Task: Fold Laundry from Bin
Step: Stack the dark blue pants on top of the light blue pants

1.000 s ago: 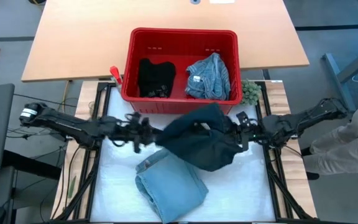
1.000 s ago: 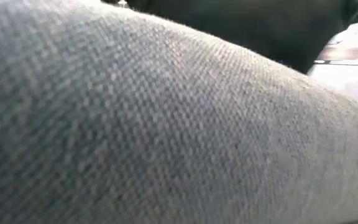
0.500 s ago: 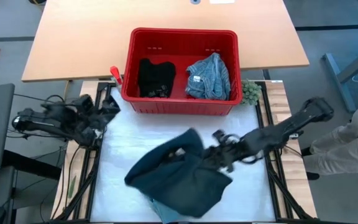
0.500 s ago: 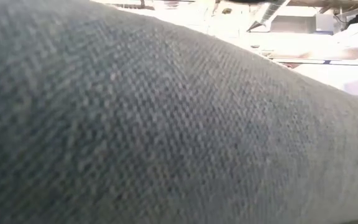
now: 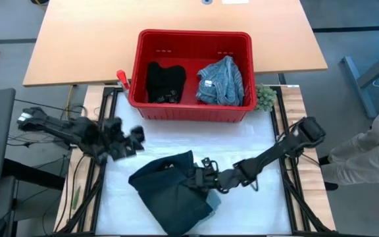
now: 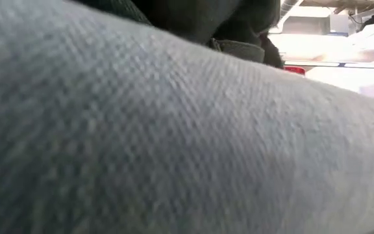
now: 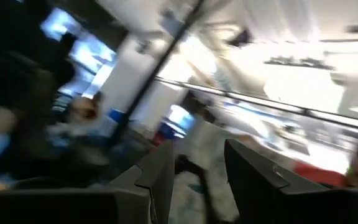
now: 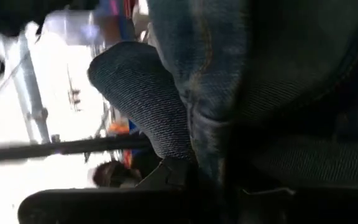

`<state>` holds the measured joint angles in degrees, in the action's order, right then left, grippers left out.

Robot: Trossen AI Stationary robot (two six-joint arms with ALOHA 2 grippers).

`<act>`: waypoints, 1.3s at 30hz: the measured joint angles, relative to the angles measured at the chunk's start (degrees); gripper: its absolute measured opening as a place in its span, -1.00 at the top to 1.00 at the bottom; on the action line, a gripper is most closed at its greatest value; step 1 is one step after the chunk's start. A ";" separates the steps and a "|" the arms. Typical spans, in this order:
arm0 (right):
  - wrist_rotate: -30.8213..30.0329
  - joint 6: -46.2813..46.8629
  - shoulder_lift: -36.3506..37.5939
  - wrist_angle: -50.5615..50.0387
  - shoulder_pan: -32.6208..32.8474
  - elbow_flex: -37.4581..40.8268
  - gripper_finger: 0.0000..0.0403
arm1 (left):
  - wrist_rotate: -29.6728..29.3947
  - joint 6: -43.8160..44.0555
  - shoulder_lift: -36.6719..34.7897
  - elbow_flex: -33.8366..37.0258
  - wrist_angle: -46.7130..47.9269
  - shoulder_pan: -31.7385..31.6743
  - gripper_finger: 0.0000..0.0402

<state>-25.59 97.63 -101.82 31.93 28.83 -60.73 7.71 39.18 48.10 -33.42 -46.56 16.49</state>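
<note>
Since the earlier frame, the dark denim garment had been carried from mid-air near the red bin down to hang above the white surface, over the light blue folded garment. The left gripper had let go and drawn back to the surface's left edge, its jaws spread and empty. The right gripper was in the air at the garment's right edge, jaws pinching denim. A black garment and a blue denim garment remained in the bin. The denim appeared soft, limp and fairly heavy; it would probably sag unless taken at a hem or corner, one jaw pair at each end.
</note>
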 joint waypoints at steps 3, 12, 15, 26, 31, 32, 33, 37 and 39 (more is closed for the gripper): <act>-0.88 2.98 -2.84 0.88 0.33 -0.08 0.69 | 4.77 -1.16 7.91 -3.45 -8.88 3.86 0.36; 0.09 3.03 -0.10 -13.51 0.05 0.04 0.69 | 15.11 -5.64 19.17 -13.18 10.93 7.66 0.36; 0.90 -2.24 4.39 -15.82 -0.26 0.18 0.69 | 15.59 -7.05 19.10 -13.67 9.81 7.64 0.36; 2.65 -19.27 13.72 -15.92 0.41 -9.89 0.69 | 11.00 -17.10 11.79 -13.70 8.22 7.54 0.36; 4.94 -22.98 11.57 -16.49 1.67 -20.14 0.69 | 8.02 -20.20 10.94 -13.69 7.79 7.53 0.36; 5.04 -23.12 11.10 -17.30 2.25 -22.03 0.69 | 8.00 -20.49 10.95 -13.70 7.39 7.52 0.36; 5.12 -23.18 10.54 -18.11 2.90 -23.56 0.69 | 7.99 -20.64 10.95 -13.69 6.75 7.57 0.36; 6.61 -20.01 8.70 -23.23 5.49 -24.57 0.69 | 7.97 -21.09 10.89 -13.72 5.70 8.28 0.36; 8.52 -15.39 7.52 -26.20 5.91 -22.25 0.69 | 7.37 -21.53 10.93 -13.72 5.63 8.77 0.36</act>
<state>-17.06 82.24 -94.30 5.73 34.74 -82.98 15.08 17.65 59.02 -47.13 -40.93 25.26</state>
